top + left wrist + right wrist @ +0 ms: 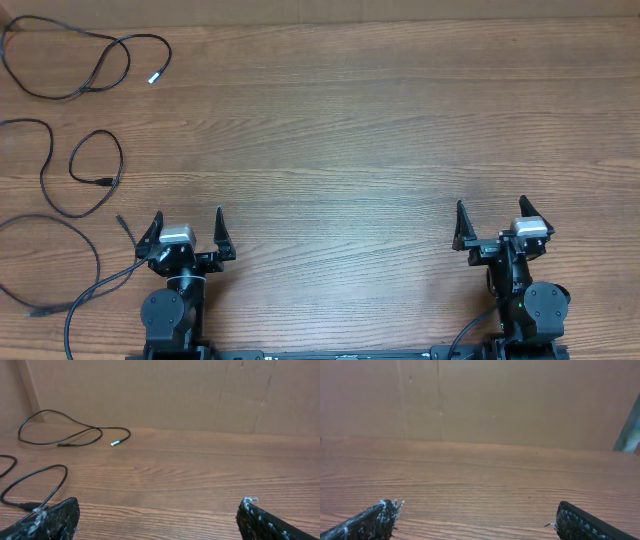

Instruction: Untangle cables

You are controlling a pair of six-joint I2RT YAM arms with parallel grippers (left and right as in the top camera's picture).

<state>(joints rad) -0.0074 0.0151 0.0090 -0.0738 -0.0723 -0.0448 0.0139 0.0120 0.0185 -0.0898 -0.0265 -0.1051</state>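
Three thin black cables lie apart from one another at the table's left side. The far one ends in a silvery tip [154, 76], also seen in the left wrist view [116, 443]. The middle cable forms a loop with a small plug [105, 182]; that loop [35, 477] lies ahead and left of my left fingers. The nearest cable ends near the left edge [36, 313]. My left gripper [188, 222] [157, 505] is open and empty, just right of the cables. Far to the right, my right gripper [491, 205] [476, 507] is also open and empty, and no cable shows in its view.
The wooden table [340, 130] is backed by a cardboard wall [200, 395]. A thicker black wire [95, 290] runs from the left gripper toward the near edge, beside the nearest cable. Something teal [632, 430] stands at the far right.
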